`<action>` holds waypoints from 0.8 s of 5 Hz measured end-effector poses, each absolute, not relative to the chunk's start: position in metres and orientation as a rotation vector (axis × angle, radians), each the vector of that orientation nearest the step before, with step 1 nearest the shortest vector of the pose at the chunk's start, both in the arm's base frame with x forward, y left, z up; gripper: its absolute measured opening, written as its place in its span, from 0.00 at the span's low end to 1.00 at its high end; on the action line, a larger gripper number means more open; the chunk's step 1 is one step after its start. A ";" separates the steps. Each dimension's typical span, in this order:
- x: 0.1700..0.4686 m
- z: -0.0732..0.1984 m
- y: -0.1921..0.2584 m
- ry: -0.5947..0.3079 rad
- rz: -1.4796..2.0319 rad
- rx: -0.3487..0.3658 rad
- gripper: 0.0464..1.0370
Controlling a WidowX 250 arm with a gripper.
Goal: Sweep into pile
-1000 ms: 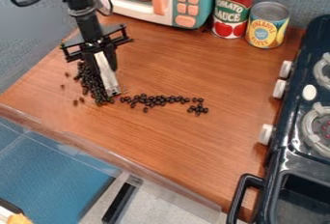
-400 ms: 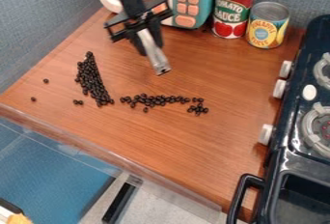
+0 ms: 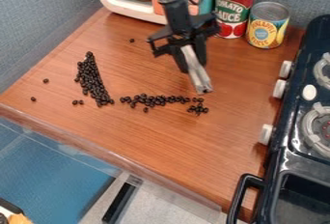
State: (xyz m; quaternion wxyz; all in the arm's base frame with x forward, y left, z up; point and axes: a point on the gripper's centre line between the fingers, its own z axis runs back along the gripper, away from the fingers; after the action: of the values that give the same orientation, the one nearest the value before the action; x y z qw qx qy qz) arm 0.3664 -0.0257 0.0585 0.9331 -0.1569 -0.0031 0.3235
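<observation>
At the upper middle of the camera view, my gripper [image 3: 192, 65] is shut on a pale, narrow sweeping tool [image 3: 197, 76] that slants downward. The tool's lower end is close behind the right part of the dark beans. These beans [image 3: 152, 101] form a loose horizontal band, with a small cluster [image 3: 199, 108] at its right end. A denser, elongated pile [image 3: 92, 80] lies on the left. Several single beans are scattered around it, one [image 3: 46, 80] to its left and another [image 3: 132, 40] farther back.
A toy microwave [image 3: 132, 7] stands at the back, with a tomato sauce can [image 3: 226, 27] and a pineapple can [image 3: 267, 26] beside it. The toy stove [image 3: 283, 146] borders the right side. The wooden table's front edge [image 3: 116, 156] runs diagonally below the beans.
My gripper has carried the tool away from the left pile, rightward across the table to behind the band's right part. Some stray beans left of the pile have shifted farther left.
</observation>
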 end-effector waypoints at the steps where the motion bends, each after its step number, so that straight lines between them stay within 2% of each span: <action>1: 0.345 0.045 -0.054 0.012 0.577 -0.294 0.30; 2: 0.332 0.037 -0.070 -0.004 0.466 -0.284 0.30; 4: 0.319 0.023 -0.069 -0.017 0.394 -0.257 0.30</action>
State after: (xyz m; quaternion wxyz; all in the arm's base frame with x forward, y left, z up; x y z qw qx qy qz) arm 0.3194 -0.0691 0.0233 0.9725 -0.1271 -0.0085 0.1951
